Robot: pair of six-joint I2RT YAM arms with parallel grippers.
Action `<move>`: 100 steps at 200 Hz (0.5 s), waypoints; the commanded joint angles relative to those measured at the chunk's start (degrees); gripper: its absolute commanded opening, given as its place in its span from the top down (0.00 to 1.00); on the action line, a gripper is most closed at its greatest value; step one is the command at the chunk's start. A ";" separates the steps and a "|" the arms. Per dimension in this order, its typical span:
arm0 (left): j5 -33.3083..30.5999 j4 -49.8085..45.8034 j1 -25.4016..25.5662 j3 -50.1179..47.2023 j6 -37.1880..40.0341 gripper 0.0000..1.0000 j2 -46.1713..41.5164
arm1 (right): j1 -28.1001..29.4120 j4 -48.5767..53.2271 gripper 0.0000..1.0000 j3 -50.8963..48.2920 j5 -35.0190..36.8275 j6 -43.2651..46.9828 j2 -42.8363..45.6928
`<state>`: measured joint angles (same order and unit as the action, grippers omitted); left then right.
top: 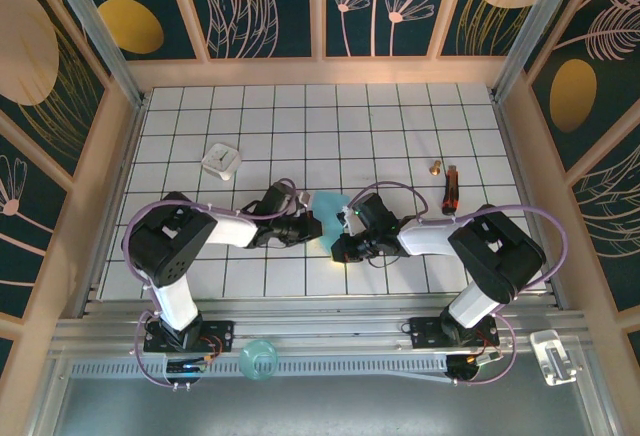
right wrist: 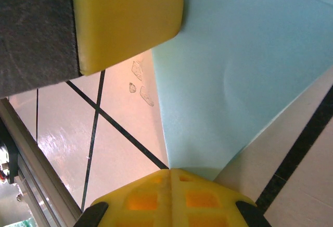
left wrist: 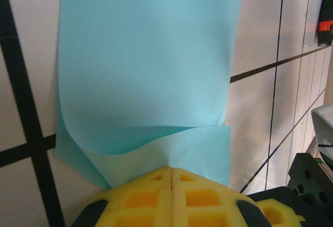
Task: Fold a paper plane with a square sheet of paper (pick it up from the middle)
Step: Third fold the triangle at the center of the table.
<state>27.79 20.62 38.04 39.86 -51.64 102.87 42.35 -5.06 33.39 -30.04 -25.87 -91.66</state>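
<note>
Right now the square sheet of paper (top: 328, 206) sits mid-frame on the counter (top: 380, 126), between your two hands. Your left hand (left wrist: 170, 180) is closed tight at the bottom of its view, tips against the sheet's near edge where one layer curls over another. Whether it pinches or only presses, you can't tell. Your right hand (right wrist: 170, 177) is closed too, and the paper runs into its tips. Expect the sheet to be feather-light, limp, quick to crease or slide — take hold near the middle, gently.
</note>
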 commanded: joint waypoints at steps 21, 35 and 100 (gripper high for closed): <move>-4.88 -1.61 -3.87 -1.17 3.33 1.00 3.00 | 0.89 13.59 1.00 -3.59 7.63 0.74 -4.36; -4.17 -1.03 -4.49 -1.01 3.22 1.00 3.45 | 0.98 13.62 1.00 -3.55 7.61 0.75 -4.60; -2.86 0.01 -7.30 -0.57 3.83 1.00 4.17 | 0.98 14.29 1.00 -3.63 7.81 0.98 -4.50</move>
<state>32.25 22.57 34.41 39.88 -51.00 104.36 42.37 -4.91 33.39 -29.91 -25.87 -91.68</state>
